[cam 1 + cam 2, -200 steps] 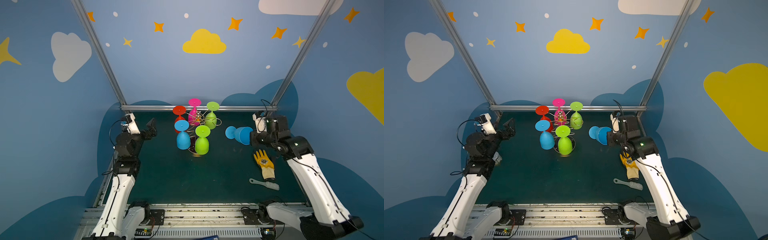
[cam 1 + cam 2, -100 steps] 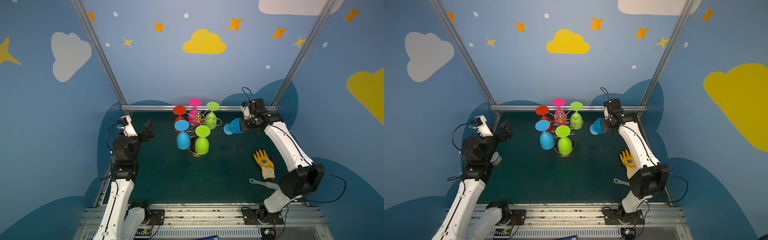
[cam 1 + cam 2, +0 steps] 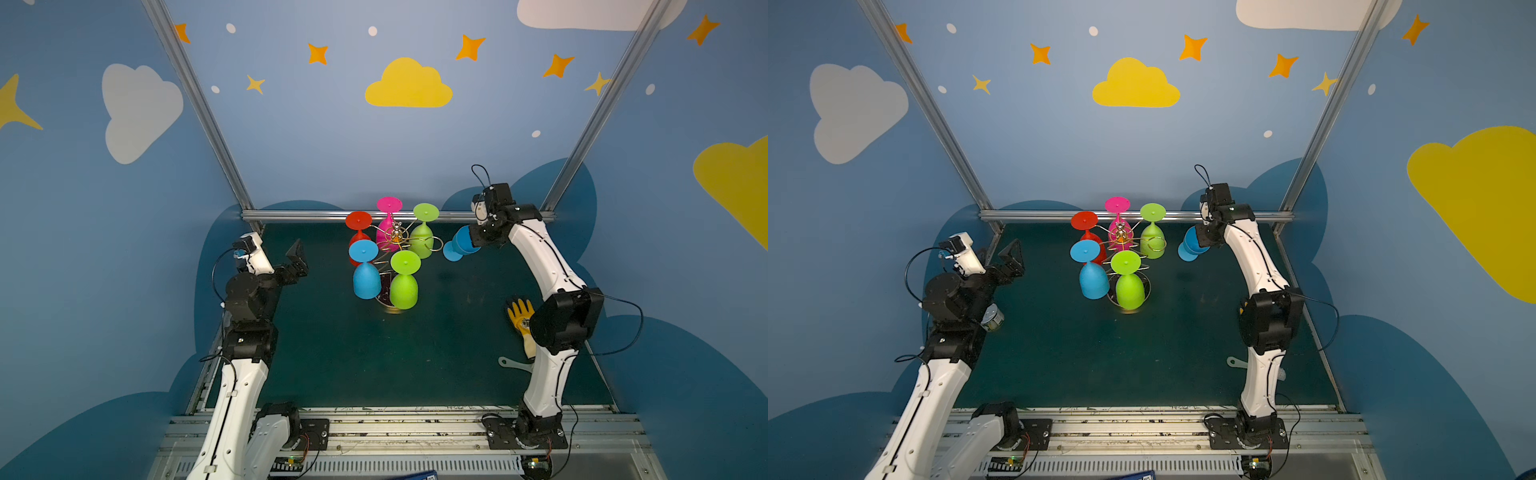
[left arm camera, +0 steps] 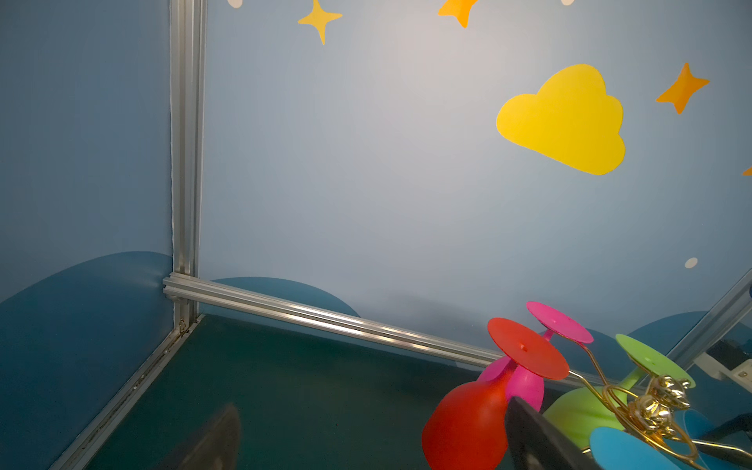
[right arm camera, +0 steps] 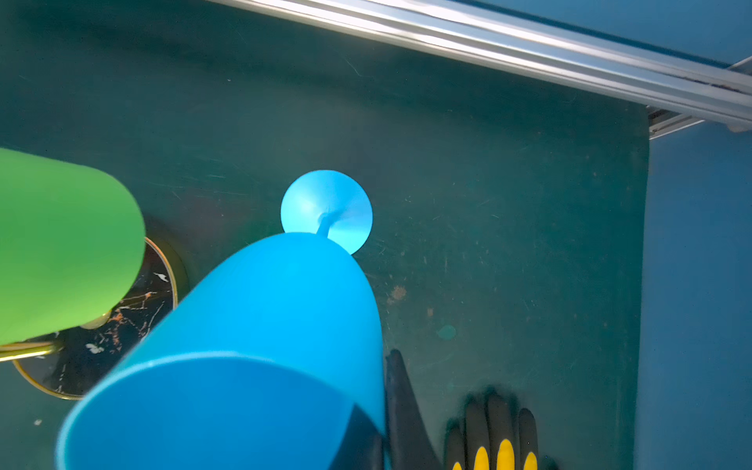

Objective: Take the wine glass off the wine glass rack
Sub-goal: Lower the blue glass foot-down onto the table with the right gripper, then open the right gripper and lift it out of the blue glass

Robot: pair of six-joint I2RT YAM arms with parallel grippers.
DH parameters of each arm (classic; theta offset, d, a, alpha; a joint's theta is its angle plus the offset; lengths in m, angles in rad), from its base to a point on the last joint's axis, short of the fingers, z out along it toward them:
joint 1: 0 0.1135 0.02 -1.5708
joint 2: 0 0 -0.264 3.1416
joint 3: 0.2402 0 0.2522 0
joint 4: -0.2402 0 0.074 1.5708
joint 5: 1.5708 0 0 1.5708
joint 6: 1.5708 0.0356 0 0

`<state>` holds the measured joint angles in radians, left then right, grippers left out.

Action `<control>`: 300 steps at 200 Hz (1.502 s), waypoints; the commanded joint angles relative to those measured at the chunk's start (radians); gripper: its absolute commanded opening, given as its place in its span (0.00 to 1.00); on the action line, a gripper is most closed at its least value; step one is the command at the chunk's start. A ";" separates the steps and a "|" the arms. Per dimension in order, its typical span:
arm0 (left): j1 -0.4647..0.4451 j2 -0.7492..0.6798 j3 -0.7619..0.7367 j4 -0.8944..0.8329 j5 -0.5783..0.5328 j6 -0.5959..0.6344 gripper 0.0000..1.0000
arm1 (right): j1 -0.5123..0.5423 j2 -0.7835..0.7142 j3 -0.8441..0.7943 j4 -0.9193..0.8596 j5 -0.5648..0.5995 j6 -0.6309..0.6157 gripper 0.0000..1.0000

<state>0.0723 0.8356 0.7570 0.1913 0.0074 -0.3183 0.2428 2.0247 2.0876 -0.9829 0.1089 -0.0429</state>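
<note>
My right gripper is shut tight on the bowl rim of the blue glass. The glass is off the rack, just to its right, tilted with its foot down toward the mat. I cannot tell whether the foot touches the mat. My left gripper is spread wide, empty and well apart from the rack. I judge the step in hand is setting the glass down. I should bring it upright, stay clear of the green glass nearest me, lower gently until the foot sits flat, then let go.
</note>
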 commanded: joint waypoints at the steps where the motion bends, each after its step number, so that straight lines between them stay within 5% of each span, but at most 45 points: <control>1: 0.007 -0.012 -0.005 -0.001 -0.012 0.011 1.00 | 0.000 0.047 0.064 -0.051 -0.004 -0.005 0.00; 143: 0.027 -0.004 -0.005 -0.001 -0.004 0.001 1.00 | 0.004 0.237 0.259 -0.120 -0.006 -0.007 0.02; 300: 0.032 -0.004 -0.009 -0.002 -0.006 -0.007 1.00 | -0.006 0.214 0.273 -0.085 -0.079 0.030 0.39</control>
<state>0.1001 0.8356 0.7570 0.1864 0.0036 -0.3218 0.2436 2.2589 2.3264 -1.0801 0.0608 -0.0326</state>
